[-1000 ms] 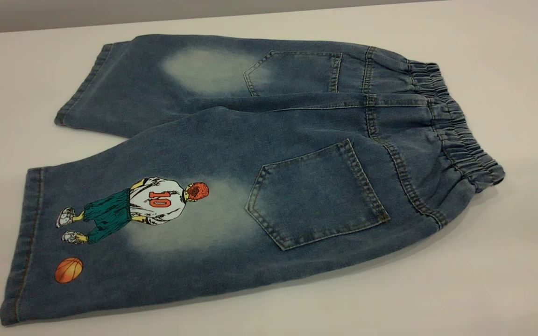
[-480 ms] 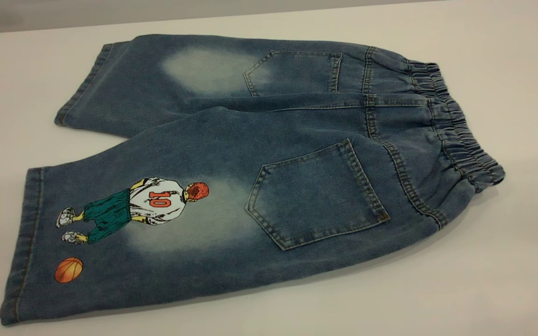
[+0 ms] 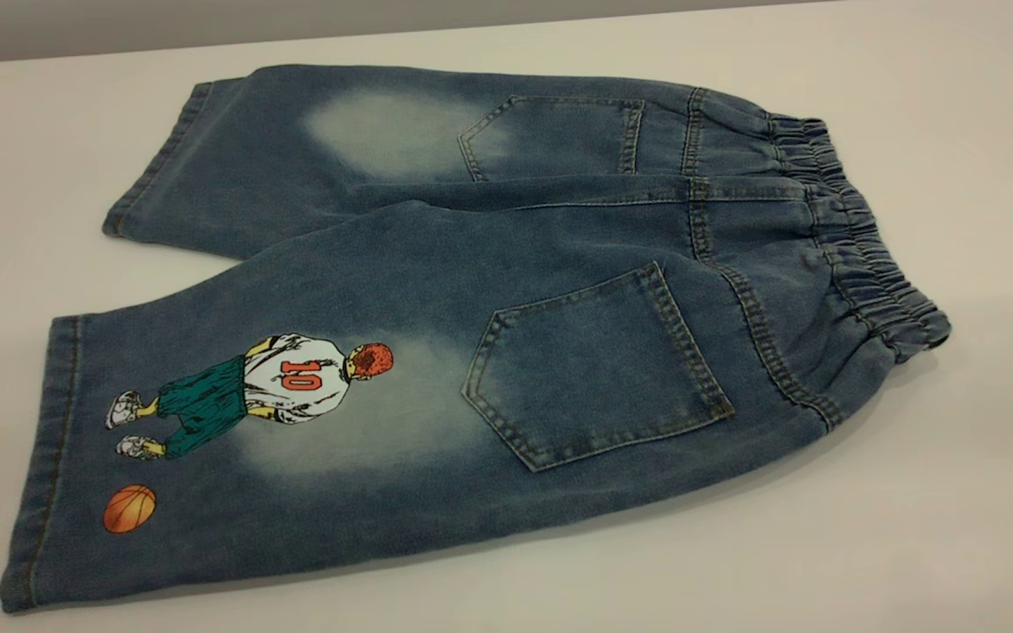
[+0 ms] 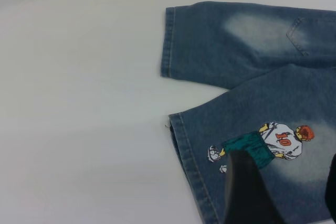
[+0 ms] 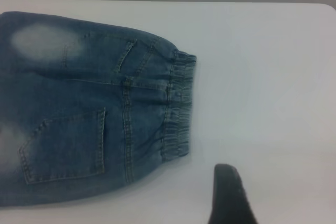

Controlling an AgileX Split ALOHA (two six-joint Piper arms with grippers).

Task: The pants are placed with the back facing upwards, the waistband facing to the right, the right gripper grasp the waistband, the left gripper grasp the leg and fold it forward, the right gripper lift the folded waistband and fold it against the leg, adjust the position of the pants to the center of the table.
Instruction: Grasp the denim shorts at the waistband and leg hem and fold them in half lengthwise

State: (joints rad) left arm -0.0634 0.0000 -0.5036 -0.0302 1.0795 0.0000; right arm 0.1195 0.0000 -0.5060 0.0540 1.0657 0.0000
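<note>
The pants (image 3: 506, 264) lie flat on the white table (image 3: 911, 545), back up, both patch pockets showing. The ruched waistband (image 3: 858, 237) points right. The leg (image 3: 313, 457) with the number 10 player and orange basketball is the nearer one at the left. Neither gripper shows in the exterior view. In the left wrist view my left gripper (image 4: 286, 156) hovers open over the printed leg (image 4: 294, 108), near its hem. In the right wrist view my right gripper (image 5: 281, 182) is open over bare table, apart from the waistband (image 5: 176, 108); only one finger (image 5: 228, 198) shows.
The plain leg (image 3: 295, 149) with a faded patch lies farther back. The table's far edge (image 3: 383, 35) runs behind the pants. White tabletop surrounds the pants on every side.
</note>
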